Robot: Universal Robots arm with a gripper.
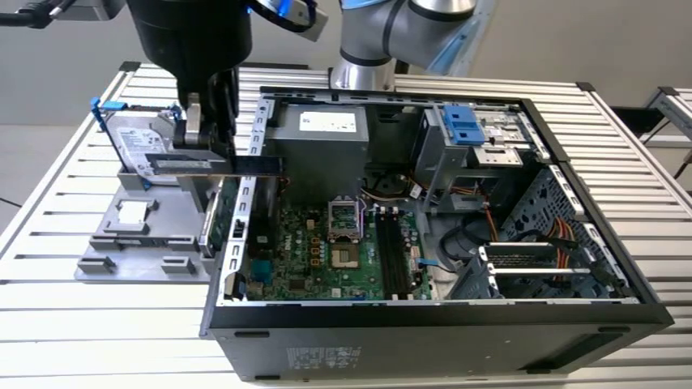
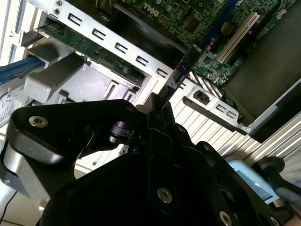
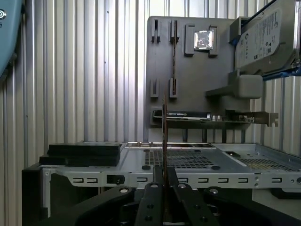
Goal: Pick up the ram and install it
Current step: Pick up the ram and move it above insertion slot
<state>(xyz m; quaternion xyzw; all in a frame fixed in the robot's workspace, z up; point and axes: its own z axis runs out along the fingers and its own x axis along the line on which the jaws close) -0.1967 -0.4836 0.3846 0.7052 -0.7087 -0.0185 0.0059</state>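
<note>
In the exterior view my gripper [image 1: 209,150] is shut on the ram [image 1: 243,166], a slim dark blue stick with a paler tan part, held level above the left wall of the open computer case [image 1: 562,174]. The stick's far end reaches over the case's edge. The motherboard [image 1: 313,259] with its long black memory slots [image 1: 395,259] lies lower, toward the exterior view's right. In both wrist views the ram is seen edge-on, sticking out from between the black fingers [image 2: 165,110]: ram [image 2: 186,63], and ram [image 3: 164,136] above the gripper [image 3: 164,172].
A grey holder tray [image 1: 130,243] sits left of the case, carrying a silver hard drive [image 1: 141,146] with blue clips and an upright green card [image 1: 216,223]. Inside the case are a power supply [image 1: 319,154], a drive cage [image 1: 476,134] and cables. The arm's base [image 1: 362,61] stands behind.
</note>
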